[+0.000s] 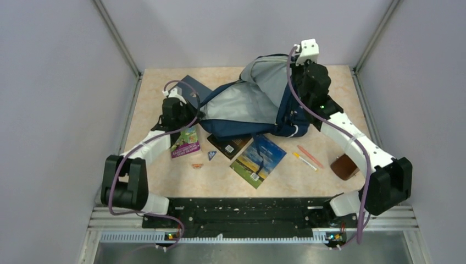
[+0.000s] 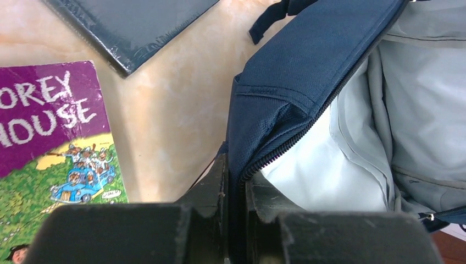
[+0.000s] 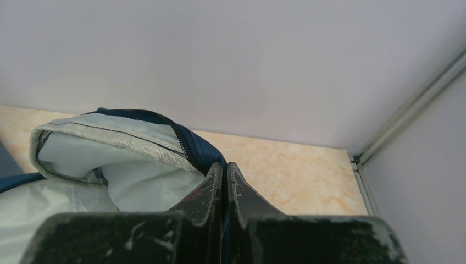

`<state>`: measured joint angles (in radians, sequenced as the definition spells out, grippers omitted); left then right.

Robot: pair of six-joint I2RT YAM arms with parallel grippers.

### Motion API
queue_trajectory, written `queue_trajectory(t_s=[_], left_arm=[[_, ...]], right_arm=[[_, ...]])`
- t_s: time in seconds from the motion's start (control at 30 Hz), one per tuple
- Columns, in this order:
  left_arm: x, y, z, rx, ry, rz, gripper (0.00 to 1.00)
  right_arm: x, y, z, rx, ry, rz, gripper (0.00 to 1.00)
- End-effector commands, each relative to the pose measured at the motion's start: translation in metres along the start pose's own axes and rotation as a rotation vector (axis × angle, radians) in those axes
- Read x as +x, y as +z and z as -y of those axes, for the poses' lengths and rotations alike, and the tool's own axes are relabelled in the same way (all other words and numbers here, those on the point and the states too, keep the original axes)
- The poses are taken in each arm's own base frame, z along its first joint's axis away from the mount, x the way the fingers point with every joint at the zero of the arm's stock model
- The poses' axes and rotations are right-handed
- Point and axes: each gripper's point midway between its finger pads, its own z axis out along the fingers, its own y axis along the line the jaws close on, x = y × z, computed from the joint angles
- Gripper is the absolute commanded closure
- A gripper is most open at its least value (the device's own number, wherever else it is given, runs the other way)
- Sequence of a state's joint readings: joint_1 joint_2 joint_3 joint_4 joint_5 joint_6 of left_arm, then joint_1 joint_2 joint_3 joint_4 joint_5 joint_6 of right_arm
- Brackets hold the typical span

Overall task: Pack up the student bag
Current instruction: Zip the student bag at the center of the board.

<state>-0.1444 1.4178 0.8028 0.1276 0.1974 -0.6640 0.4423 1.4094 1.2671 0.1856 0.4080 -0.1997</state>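
- Presently the student bag [image 1: 242,110] lies on its side at the middle of the counter [image 1: 308,184], its mouth unzipped and the pale grey lining showing.
- The left pincer [image 2: 233,171] is clenched on the bag's navy zipper rim at the bag's left end.
- The right pincer [image 3: 224,171] is clenched on the same rim at the bag's far right side, holding that edge lifted above the rest of the bag.
- A purple book [image 1: 186,144] lies just beside the bag's near left corner.
- A dark blue book [image 1: 189,85] lies at the bag's far left, partly hidden by it.
- A landscape-cover book [image 1: 258,159] lies near the bag's near edge.
- Two pencils [image 1: 306,159] and a brown pouch [image 1: 344,166] lie off the bag's near right.
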Motion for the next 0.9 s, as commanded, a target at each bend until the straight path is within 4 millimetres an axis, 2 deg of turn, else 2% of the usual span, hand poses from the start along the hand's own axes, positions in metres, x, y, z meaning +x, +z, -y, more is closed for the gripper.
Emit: queue_trajectory(t_s=[0.0,0.13,0.27,0.3,0.37,0.43,0.57,0.7,0.87], left_arm=[[-0.016,0.016,-0.018,-0.083,-0.008,0.058,1.00],[-0.008,0.025,-0.014,-0.076,0.015,0.030,1.00],[-0.003,0.026,-0.016,-0.077,0.067,0.011,0.99],[-0.004,0.024,-0.017,-0.083,0.078,0.012,0.92],[-0.006,0.017,-0.019,-0.101,0.105,0.019,0.67],[-0.013,0.006,-0.020,-0.121,0.131,0.044,0.47],[-0.019,-0.019,-0.022,-0.159,0.170,0.077,0.29],[-0.016,-0.049,-0.053,-0.326,0.161,0.111,0.25],[-0.004,-0.073,-0.097,-0.547,0.183,0.088,0.20]], right_arm=[[-0.041,-0.023,0.082,0.301,0.109,0.133,1.00],[-0.018,-0.024,0.075,0.290,0.131,0.103,1.00],[0.000,-0.027,0.048,0.147,0.174,0.101,1.00],[0.004,-0.028,0.039,0.097,0.186,0.099,1.00],[0.016,-0.031,0.022,0.014,0.212,0.080,1.00],[0.022,-0.034,0.007,-0.060,0.239,0.065,1.00],[0.035,-0.034,-0.010,-0.133,0.257,0.033,1.00],[0.052,-0.034,-0.023,-0.174,0.253,-0.002,1.00],[0.067,-0.036,-0.030,-0.195,0.264,-0.030,1.00]])
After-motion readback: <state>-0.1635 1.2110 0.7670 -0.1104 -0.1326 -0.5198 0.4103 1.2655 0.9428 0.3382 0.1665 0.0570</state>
